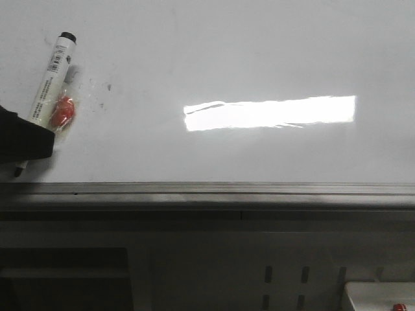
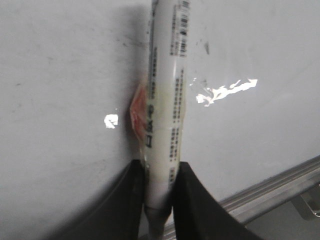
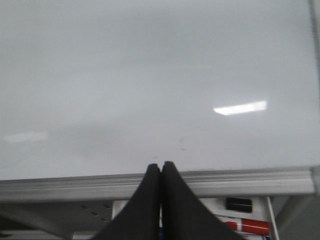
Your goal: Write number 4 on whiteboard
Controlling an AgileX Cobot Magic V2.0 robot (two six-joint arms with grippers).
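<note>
- Nearest, below the board's rail (image 1: 207,193), a tray (image 3: 245,220) holds a red marker (image 3: 250,227) and a dark block, seen in the right wrist view.
- The right gripper (image 3: 161,172) hangs just over that rail, jaws pressed together with nothing between them.
- The left gripper (image 2: 160,192) has its jaws clamped on a white pen (image 2: 165,115) low on the barrel; something red (image 1: 63,112) is fixed to the barrel's side.
- The pen lies low against the whiteboard (image 1: 259,52) at its left part; its dark tip (image 1: 19,171) points toward the rail.
- No 4 is drawn: only faint smudges and a glare bar (image 1: 269,112) show.
- Judged step: pen gripped, writing not begun. Next calls for lifting the pen and passing it to the right gripper.
</note>
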